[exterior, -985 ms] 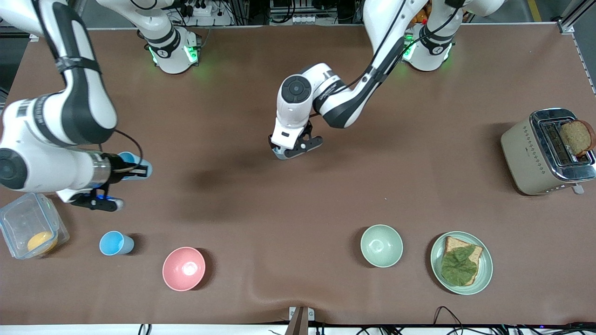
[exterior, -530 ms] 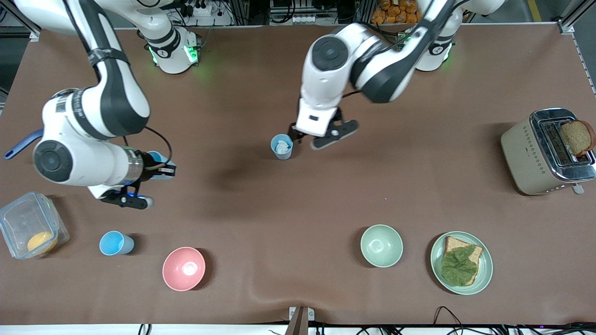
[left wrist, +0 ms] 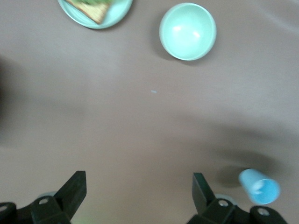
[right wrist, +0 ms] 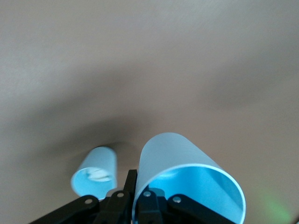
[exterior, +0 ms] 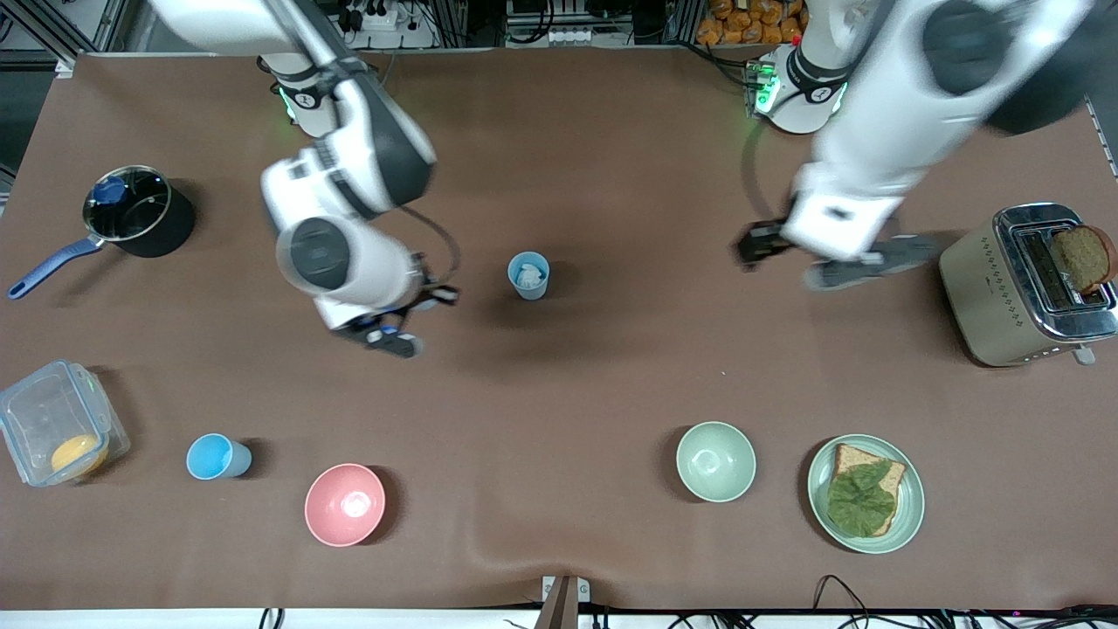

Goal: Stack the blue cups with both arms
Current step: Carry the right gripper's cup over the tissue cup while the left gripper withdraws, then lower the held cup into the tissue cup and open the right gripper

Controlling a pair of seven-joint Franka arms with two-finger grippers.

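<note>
- My left gripper [exterior: 830, 262] has swung away to mid right of the front view, beside the toaster [exterior: 1022, 288], fingers spread wide and empty; the grey-blue cup [exterior: 528, 275] it covered stands free at centre.
- My right gripper [exterior: 410, 319] has carried its sky-blue cup [right wrist: 187, 179], pinched by the rim, toward that cup; stacking looks next.
- Brown table [exterior: 611, 384]; a third cup [exterior: 214, 457] waits lower left.

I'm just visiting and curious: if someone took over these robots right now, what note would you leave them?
Right hand: shut on a bright blue cup, in the air near the grey-blue cup, which stands upright mid-table.
Left hand: open, empty, up near the toaster.
Second bright blue cup: upright beside the pink bowl.
Done: one cup lifted; nothing stacked.
Left: stack all three cups.
</note>
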